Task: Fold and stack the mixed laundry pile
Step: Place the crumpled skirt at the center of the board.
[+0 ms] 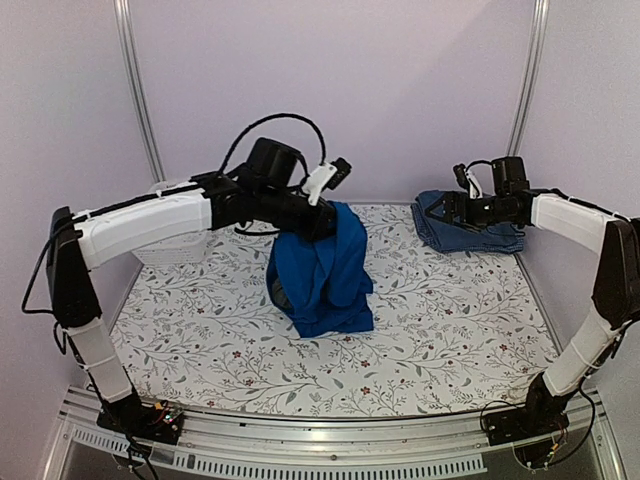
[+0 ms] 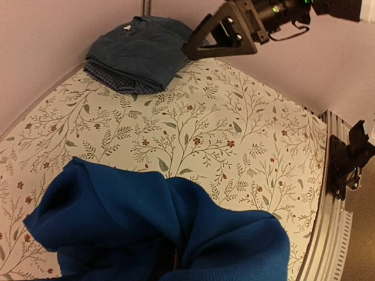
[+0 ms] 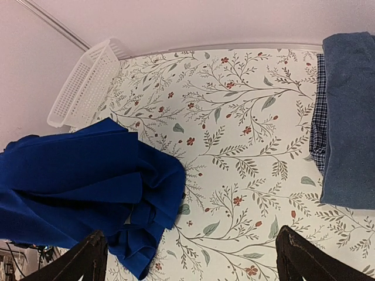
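Observation:
A bright royal-blue garment (image 1: 325, 275) hangs bunched from my left gripper (image 1: 322, 222), which is shut on its top edge above the middle of the table; its lower folds rest on the floral cloth. In the left wrist view the garment (image 2: 135, 228) fills the bottom and hides the fingers. At the back right lies a folded stack (image 1: 470, 232), a dusty-blue garment (image 3: 351, 117) on top of a blue checked shirt (image 3: 318, 117). My right gripper (image 1: 432, 212) hovers open over the stack's left edge with nothing between its fingers (image 3: 88, 260).
A white mesh basket (image 1: 170, 250) stands at the back left, partly behind my left arm, also seen as the basket (image 3: 82, 88) in the right wrist view. Walls close in the back and sides. A metal rail (image 1: 320, 440) runs along the near edge.

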Controlling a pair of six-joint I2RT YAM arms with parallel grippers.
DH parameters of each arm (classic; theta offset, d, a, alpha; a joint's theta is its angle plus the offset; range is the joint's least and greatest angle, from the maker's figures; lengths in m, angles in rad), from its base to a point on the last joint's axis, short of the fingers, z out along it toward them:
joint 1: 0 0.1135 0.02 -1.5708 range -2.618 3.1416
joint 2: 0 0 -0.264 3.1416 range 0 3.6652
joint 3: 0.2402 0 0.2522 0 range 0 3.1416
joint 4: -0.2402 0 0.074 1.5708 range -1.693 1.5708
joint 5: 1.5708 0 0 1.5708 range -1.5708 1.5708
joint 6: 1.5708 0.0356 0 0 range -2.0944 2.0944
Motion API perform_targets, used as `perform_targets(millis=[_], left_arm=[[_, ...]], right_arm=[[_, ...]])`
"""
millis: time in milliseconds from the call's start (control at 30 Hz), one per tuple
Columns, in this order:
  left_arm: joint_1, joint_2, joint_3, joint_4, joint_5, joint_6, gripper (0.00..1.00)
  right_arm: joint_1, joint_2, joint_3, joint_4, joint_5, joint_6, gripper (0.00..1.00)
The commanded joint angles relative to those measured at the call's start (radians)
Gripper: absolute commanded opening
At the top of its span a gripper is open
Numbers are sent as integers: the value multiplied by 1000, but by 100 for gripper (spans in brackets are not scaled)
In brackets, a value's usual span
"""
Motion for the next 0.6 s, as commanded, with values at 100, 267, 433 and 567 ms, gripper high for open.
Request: perform_targets(millis=[100, 267, 433, 567], left_arm=[[-283, 273, 187, -212, -276, 237, 36], [-255, 41, -60, 41, -280, 173, 99], [-131, -189, -363, 217, -131, 36, 100], [-78, -240, -524, 255, -127, -41, 100]], right_arm=[[-14, -102, -47, -24, 14, -27, 99], [-12, -136, -100, -52, -1, -68, 99], [54, -175, -167, -40, -61, -88, 97], [190, -183, -179, -103, 5, -128, 94]])
